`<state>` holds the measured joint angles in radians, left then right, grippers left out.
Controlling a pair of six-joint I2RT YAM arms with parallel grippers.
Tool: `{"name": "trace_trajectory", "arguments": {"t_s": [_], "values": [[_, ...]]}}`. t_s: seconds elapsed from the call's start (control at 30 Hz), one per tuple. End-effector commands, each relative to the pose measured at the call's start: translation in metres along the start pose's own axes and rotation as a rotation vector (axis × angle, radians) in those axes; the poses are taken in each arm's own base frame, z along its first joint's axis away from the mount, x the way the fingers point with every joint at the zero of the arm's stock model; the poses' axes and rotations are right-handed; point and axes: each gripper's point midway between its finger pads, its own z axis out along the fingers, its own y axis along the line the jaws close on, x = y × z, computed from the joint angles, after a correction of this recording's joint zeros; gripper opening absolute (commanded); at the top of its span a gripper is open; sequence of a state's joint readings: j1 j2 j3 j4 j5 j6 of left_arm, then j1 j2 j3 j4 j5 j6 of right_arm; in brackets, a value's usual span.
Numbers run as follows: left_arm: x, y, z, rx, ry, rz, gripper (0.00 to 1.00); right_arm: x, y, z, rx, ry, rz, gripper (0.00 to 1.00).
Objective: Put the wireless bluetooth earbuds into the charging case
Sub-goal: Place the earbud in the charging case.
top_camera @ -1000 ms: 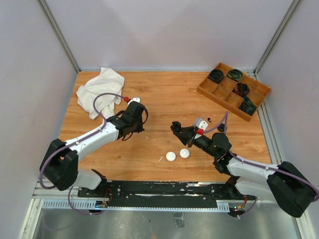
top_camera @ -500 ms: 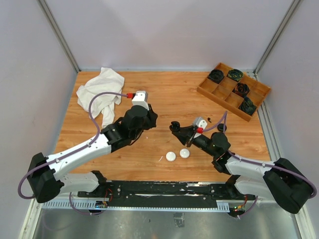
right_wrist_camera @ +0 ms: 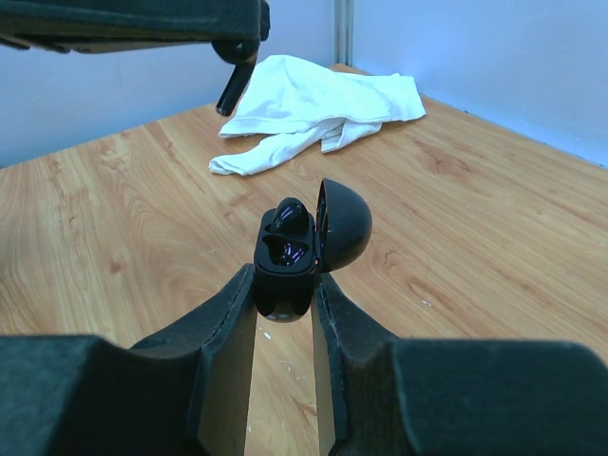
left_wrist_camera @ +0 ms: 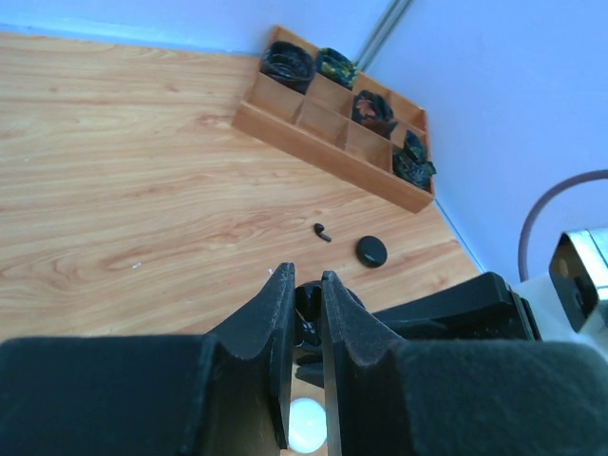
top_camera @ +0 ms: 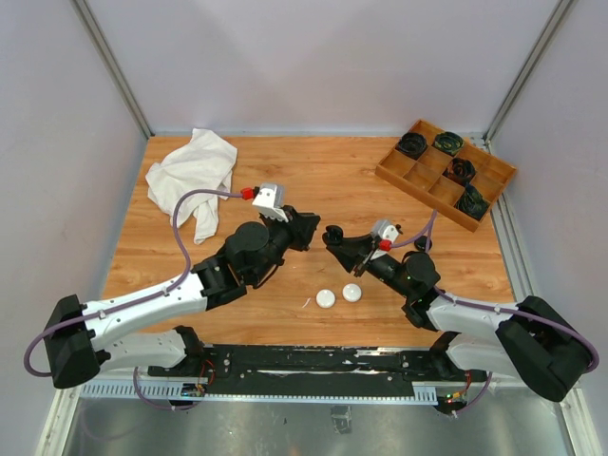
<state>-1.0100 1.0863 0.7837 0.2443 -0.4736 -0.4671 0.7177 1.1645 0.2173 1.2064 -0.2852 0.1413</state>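
Roughly mid-bench (top_camera: 313,180) the two arms meet, tips close together. Right hand (right_wrist_camera: 285,285) is clamped on the black charging case (right_wrist_camera: 285,255), held clear of the wood, mouth up, lid (right_wrist_camera: 344,223) swung open to one side. Both wells are glossy and seem vacant. Left hand (left_wrist_camera: 306,280) is pressed nearly together, pinching a black earbud (right_wrist_camera: 233,76) by its head, stem hanging down, tilted. In the right wrist view that earbud sits above the case, apart from it, offset toward the far-left corner where the towel (right_wrist_camera: 313,104) lies. Judgement: left hand must shift over the case and lower stem-first into a free well. Earbud small, matte, comma-shaped. A loose black bud (left_wrist_camera: 323,232) lies toward the right edge
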Motion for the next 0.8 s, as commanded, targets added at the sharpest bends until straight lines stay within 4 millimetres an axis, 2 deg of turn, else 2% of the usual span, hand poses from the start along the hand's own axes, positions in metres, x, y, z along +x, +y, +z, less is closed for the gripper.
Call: {"name": "trace_trajectory", "arguments": {"t_s": [0.0, 0.27, 0.77], "values": [[-0.018, -0.023, -0.004, 0.087, -0.101, -0.025, 0.14, -0.033, -0.001, 0.009, 0.003, -0.111, 0.002, 0.01], [-0.010, -0.041, -0.001, 0.151, -0.122, 0.008, 0.14, -0.042, 0.002, 0.008, -0.006, -0.138, 0.019, 0.01], [0.015, -0.046, 0.006, 0.171, -0.083, 0.051, 0.14, -0.052, 0.004, 0.004, -0.009, -0.169, 0.023, 0.01]]}}
